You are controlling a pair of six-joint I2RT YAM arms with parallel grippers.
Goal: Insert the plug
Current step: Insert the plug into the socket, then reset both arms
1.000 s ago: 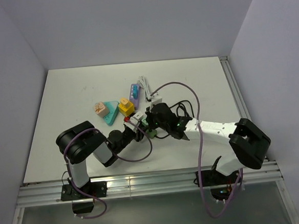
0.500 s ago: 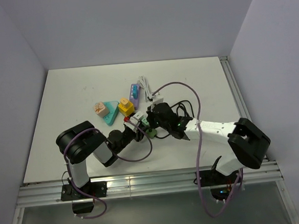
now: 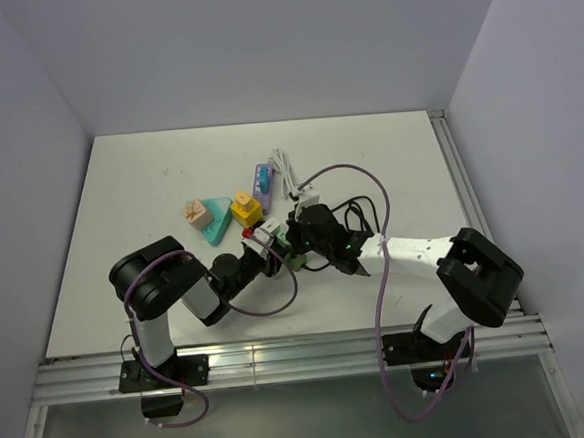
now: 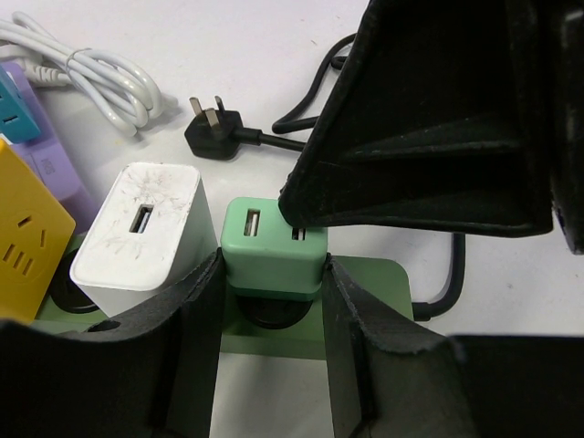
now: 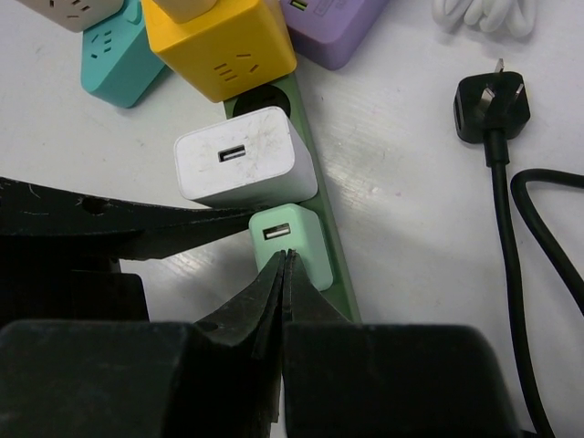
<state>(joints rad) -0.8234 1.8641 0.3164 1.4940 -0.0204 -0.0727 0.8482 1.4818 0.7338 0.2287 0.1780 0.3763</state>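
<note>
The green plug (image 4: pixel 274 245), a small cube with a USB slot on top, sits on the green power strip (image 4: pixel 376 285) beside a white charger (image 4: pixel 137 237). My left gripper (image 4: pixel 274 274) clasps the plug, one finger pressed on each side. In the right wrist view, my right gripper (image 5: pixel 286 256) is shut, and its joined tips rest on top of the green plug (image 5: pixel 308 254), just in front of the USB slot. In the top view both grippers meet at the strip (image 3: pixel 296 263) in the middle of the table, left gripper (image 3: pixel 272 248), right gripper (image 3: pixel 297 235).
A loose black plug (image 5: pixel 488 105) with its cord lies right of the strip. A yellow socket block (image 5: pixel 228 41), a teal one (image 5: pixel 119 59) and a purple strip (image 5: pixel 333 23) lie beyond the white charger (image 5: pixel 242 160). A coiled white cable (image 3: pixel 283 164) lies farther back.
The right arm's elbow and forearm have shifted slightly left. Both grippers stay at the green plug.
</note>
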